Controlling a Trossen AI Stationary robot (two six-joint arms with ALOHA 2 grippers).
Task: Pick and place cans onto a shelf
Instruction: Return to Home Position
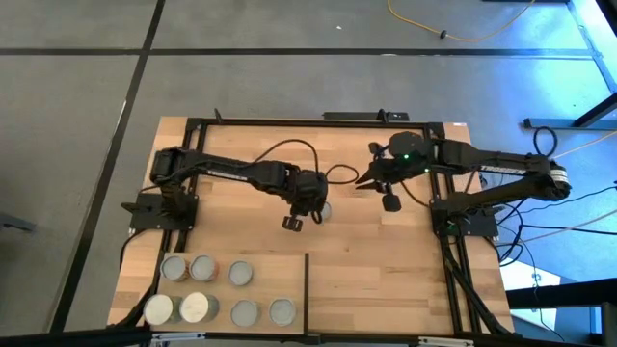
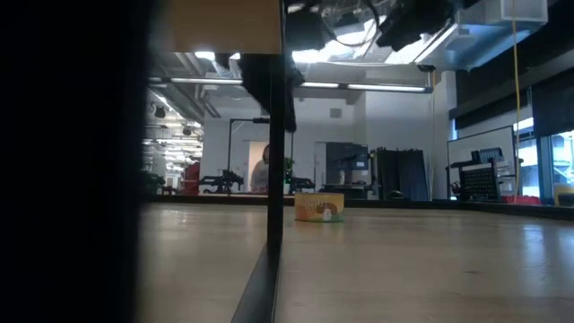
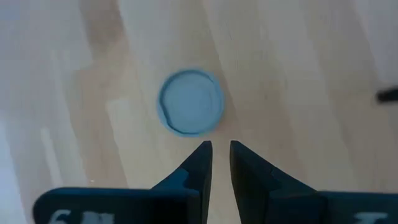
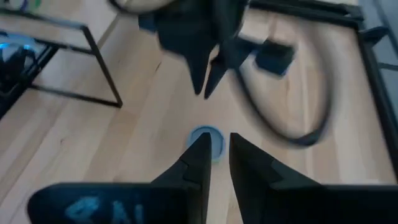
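Front edge: flat pale plywood shelf [image 1: 275, 284] at the table's left corner, bounded on its right by a thin black upright edge [image 1: 307, 289]. Seven small round metal cans with silver-grey tops [image 1: 240, 274] stand on it in two rows; two are wider and whitish.

In the low view a dark mass blocks the left side, and the black upright crosses the view.

Mid-table, on the planked wooden tabletop [image 1: 386, 280]: one small round can with a blue-grey top [image 3: 191, 102], its sides yellow-green from table height. From above, the left arm partly covers it.

The left gripper [image 1: 301, 220] hangs just beside it, fingers drawn nearly together and empty. The can lies ahead of the tips, apart.

The right gripper [image 1: 364, 180] is slightly farther back, pointing at the left one, fingers likewise nearly closed and empty.

Beyond the table: a person [image 2: 263, 170], blurred.
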